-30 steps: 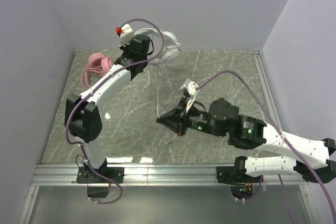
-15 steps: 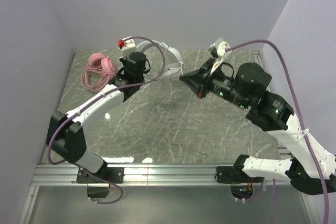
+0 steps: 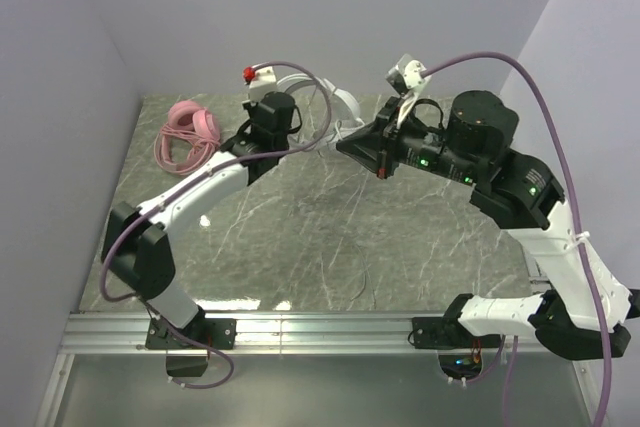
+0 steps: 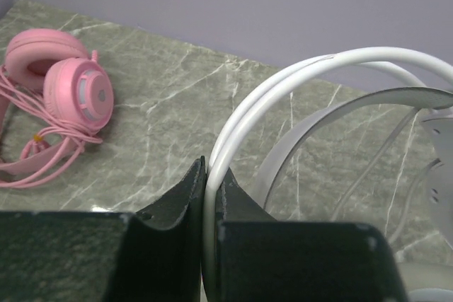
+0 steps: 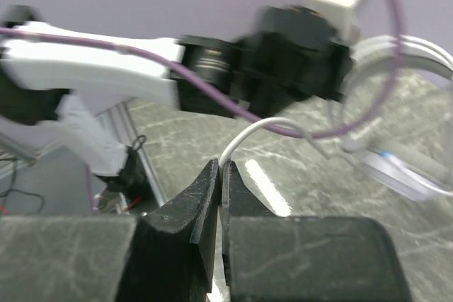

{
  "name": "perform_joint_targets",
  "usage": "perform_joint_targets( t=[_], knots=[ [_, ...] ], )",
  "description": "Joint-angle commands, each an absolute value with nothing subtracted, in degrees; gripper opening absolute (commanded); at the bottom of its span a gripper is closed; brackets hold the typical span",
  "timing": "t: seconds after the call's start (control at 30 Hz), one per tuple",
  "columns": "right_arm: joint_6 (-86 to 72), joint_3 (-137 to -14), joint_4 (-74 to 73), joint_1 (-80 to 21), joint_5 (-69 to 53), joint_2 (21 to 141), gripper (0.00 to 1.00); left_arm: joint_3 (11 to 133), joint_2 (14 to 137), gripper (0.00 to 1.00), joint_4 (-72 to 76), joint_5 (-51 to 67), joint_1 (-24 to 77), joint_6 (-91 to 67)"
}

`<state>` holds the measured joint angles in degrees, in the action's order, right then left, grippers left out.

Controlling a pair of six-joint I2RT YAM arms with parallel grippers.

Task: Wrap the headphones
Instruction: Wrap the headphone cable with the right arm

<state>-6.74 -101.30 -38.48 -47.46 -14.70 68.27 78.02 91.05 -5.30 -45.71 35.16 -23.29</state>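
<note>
The white headset (image 4: 354,56) runs off the right edge of the left wrist view, its ear cup cut away; the pink headset (image 4: 78,93) is clipped at far left. In the right wrist view, the left arm (image 5: 99,72) shows blurred.

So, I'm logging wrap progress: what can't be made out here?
- White headset: earcups cut off by the right edge, left wrist view; partly behind left gripper from above.
- Cable in right gripper: blurred, right wrist view; its far end lost.
- Pink headset: cut by the left edge, left wrist view; plug too small from above.
</note>
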Motion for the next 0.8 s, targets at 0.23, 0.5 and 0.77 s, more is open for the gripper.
perform_joint_targets(
  t=[0.23,0.5,0.77],
  knots=[
    [-8.96,-102.92,-36.21,-47.46,-20.66,66.01,0.00,102.57,106.69,0.00,-13.19,-44.13,33.57,-30.67],
    [-5.63,-110.65,-40.69,-46.76,-14.16,69.87,0.00,88.01,101.87,0.00,-3.25,-42.46,36.03,-28.65],
    [-4.39,-115.22,-42.01,-43.60,-10.55,73.56,0.00,72.70,92.73,0.00,4.83,-38.76,37.62,-32.16]
  ],
)
